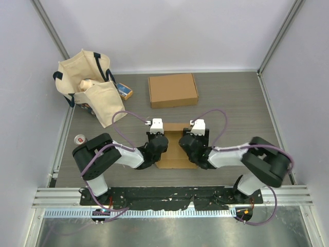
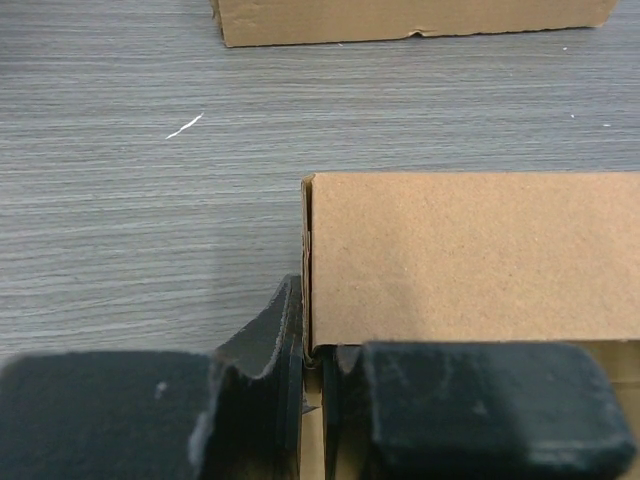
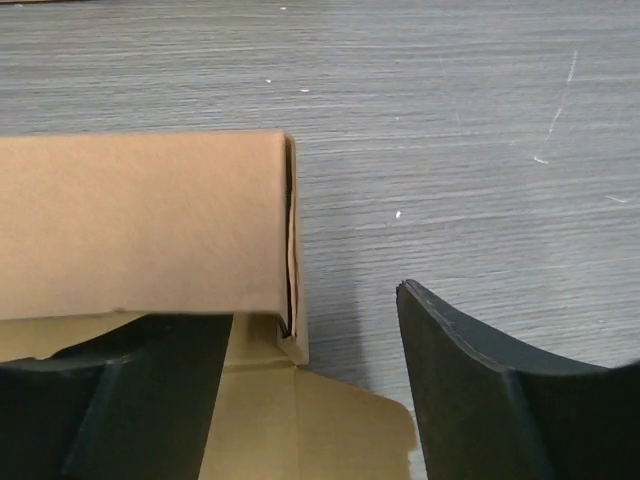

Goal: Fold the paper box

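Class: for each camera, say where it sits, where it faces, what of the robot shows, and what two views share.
Top external: above, behind the robot, facing down at the table; left arm, right arm, bases show.
Left wrist: on the left arm, facing the paper box at its left corner; left gripper pinches its wall.
Right wrist: on the right arm, facing its right corner; open right gripper shows.
Shared: both wrists see the paper box.
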